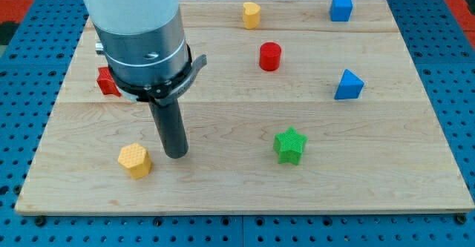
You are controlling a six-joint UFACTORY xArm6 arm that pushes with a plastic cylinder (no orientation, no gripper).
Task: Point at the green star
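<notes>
My tip (176,156) sits on the wooden board (415,173) just right of the yellow hexagon block (134,160), well apart from the green star (289,145) lower-middle toward the view's right; no claw on this rig, just a bare rod, so nothing to open or close. Risk: sliding right too fast or too far could bump the star off its spot instead of stopping beside it. Star looks small, ribbed, bright green, flat on the board with clear wood around it.

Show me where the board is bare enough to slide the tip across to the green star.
Bare wood runs from my tip rightward to the green star, below the red cylinder. It is crowded at the view's left: the yellow hexagonal block sits beside my tip.
</notes>
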